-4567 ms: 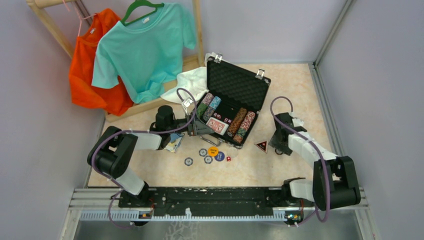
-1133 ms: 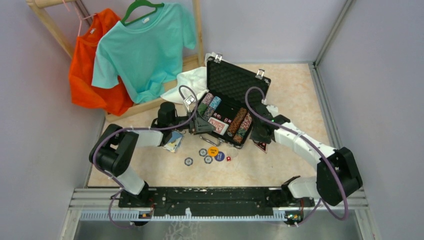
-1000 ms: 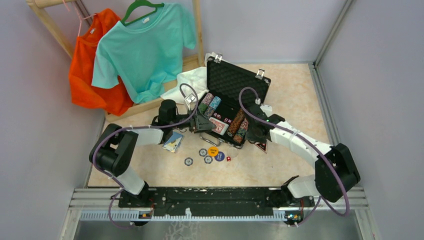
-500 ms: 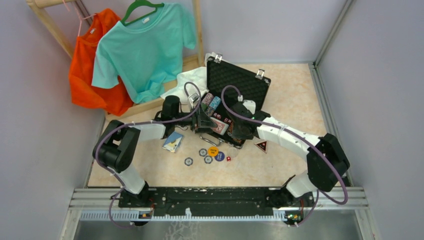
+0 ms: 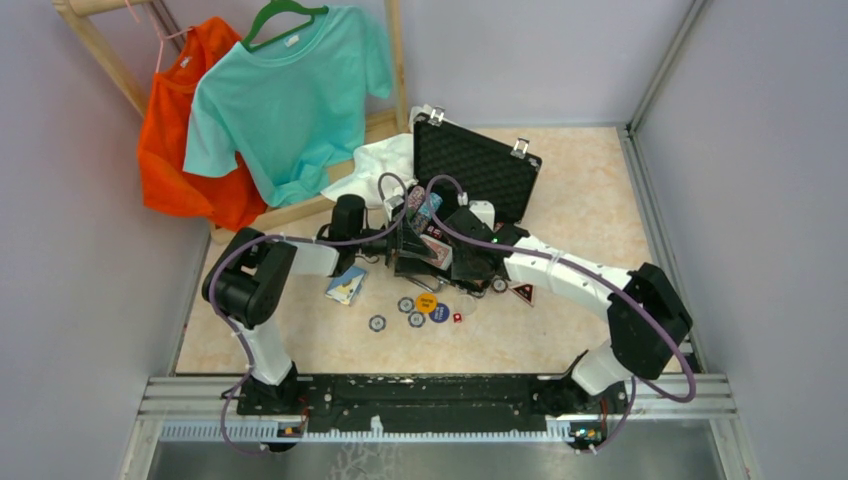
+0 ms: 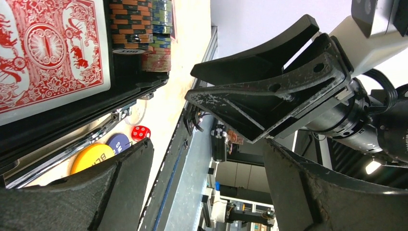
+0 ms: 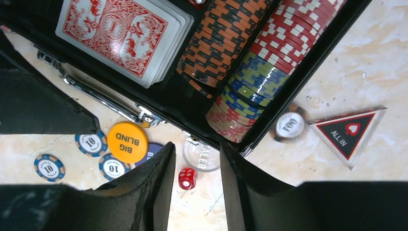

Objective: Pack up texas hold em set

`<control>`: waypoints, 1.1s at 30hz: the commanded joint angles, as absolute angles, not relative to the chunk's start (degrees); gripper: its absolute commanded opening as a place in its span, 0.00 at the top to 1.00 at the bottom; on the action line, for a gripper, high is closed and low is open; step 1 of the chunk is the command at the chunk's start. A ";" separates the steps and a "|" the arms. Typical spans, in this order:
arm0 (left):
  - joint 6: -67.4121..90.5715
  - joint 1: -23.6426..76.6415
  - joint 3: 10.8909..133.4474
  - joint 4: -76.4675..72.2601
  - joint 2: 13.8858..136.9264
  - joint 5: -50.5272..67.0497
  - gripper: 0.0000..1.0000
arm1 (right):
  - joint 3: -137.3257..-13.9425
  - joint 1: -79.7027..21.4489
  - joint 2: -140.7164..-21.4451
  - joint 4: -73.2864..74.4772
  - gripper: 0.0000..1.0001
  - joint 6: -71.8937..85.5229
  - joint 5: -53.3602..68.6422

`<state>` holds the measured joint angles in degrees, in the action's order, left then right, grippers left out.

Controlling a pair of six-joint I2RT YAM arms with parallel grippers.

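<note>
the right arm has swung in from the right side of the table [image 5: 590, 200]. now the right gripper [image 7: 195, 161] hangs over the front right corner of the open case [image 5: 470, 170]. the left gripper [image 6: 207, 149] has pushed in a bit more at the front left. it is wide open and holds nothing. the right gripper is part way open with a small gap, and it holds nothing too. the bits left out have not moved, save for one chip that is now between the case and the triangle, so nothing new is packed yet. i think the right gripper is getting set to pick one up. in the top view the two arms crowd the case and hide its tray, and only that view shows the blue deck [image 5: 346, 284] lying by the left arm. the right wrist view shows the red deck [image 7: 120, 33] and rows of chips [image 7: 226, 38] in the case. on the table it shows a red die [image 7: 186, 178] and a clear button [image 7: 201, 156] right under the gap, a yellow button [image 7: 126, 142], loose chips [image 7: 91, 143] and a triangle [image 7: 349, 132]. the left wrist view shows the right gripper very near, so they could bump.
</note>
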<state>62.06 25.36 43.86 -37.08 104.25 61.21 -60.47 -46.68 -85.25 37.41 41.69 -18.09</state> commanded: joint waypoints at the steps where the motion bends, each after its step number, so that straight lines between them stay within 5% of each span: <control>1: 60.23 25.52 46.52 -34.42 104.17 62.69 0.12 | -63.84 -48.49 -85.50 33.94 0.60 40.04 -17.97; 9: 58.82 25.52 46.94 -32.46 102.77 61.10 0.10 | -63.41 -47.53 -85.20 36.40 0.57 40.27 -22.17; 18: 50.49 25.53 47.86 -22.25 98.38 55.31 0.07 | -50.58 -35.55 -73.21 36.49 0.47 39.77 -21.81; 33: 50.27 25.58 44.76 -25.14 96.67 54.74 0.07 | -43.61 -35.60 -73.69 30.06 0.40 27.91 -23.61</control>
<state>51.90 25.39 45.74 -24.21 99.09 55.44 -44.12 -35.24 -74.28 35.11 34.28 -21.96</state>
